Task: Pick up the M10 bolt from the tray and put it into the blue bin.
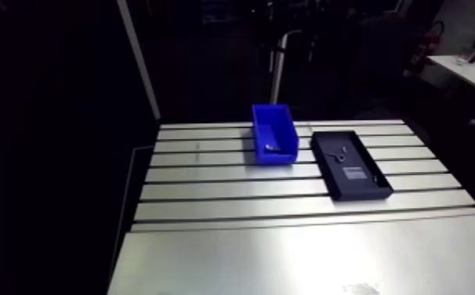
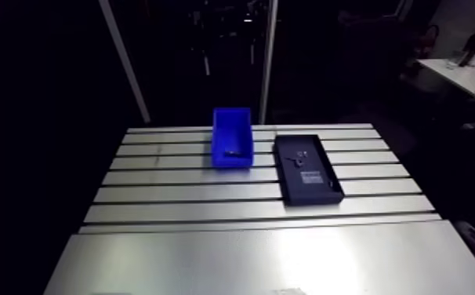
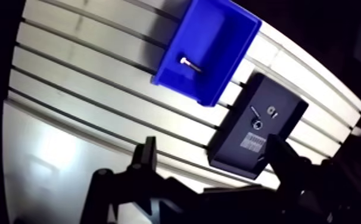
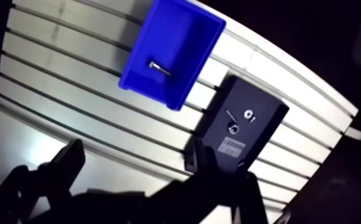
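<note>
A blue bin (image 1: 274,133) stands on the slotted table, and a silver bolt (image 3: 190,64) lies on its floor near one end. Right of the bin sits a flat black tray (image 1: 362,185) with a white label. A thin pin (image 3: 255,111), a nut (image 3: 272,109) and a ring (image 3: 257,124) lie in it. In the wrist view my gripper (image 3: 212,152) hangs high above the table, on the near side of the bin and tray. It is open, its dark fingers (image 3: 146,156) spread wide with nothing between them. The arm view does not show the gripper.
The slotted aluminium table (image 1: 233,191) runs into a smooth plate (image 1: 288,259) at the front. A slanted pale bar (image 1: 139,59) rises behind the table's left rear corner. An upright post (image 1: 281,67) stands behind the bin.
</note>
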Controlling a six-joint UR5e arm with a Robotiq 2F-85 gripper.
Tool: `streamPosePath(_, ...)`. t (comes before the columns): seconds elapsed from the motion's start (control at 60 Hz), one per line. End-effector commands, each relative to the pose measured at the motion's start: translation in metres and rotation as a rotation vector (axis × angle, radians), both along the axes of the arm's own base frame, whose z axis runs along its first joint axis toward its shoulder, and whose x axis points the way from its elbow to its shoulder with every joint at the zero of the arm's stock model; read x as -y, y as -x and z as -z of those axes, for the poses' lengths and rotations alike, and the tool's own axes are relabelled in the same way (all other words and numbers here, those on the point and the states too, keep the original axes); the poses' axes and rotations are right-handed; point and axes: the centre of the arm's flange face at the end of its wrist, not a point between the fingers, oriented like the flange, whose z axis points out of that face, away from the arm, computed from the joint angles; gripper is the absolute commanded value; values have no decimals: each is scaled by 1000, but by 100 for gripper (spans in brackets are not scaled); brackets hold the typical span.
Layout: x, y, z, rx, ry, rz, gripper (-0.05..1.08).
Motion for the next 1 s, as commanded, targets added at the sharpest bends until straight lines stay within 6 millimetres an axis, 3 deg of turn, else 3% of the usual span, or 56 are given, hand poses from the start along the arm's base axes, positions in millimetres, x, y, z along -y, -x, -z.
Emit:
streamPosePath(0.017,9,-8,-29,4,-14,244,1)
streamPosePath(0.083,17,-10,-37,4,-15,270,1)
streamPosePath(0.267,14,-23,-73,-18,-15,363,1)
streamPosePath(0.617,10,-32,-87,-5,-27,544,1)
streamPosePath(1.0,1,-44,-110,-48,-21,567,1)
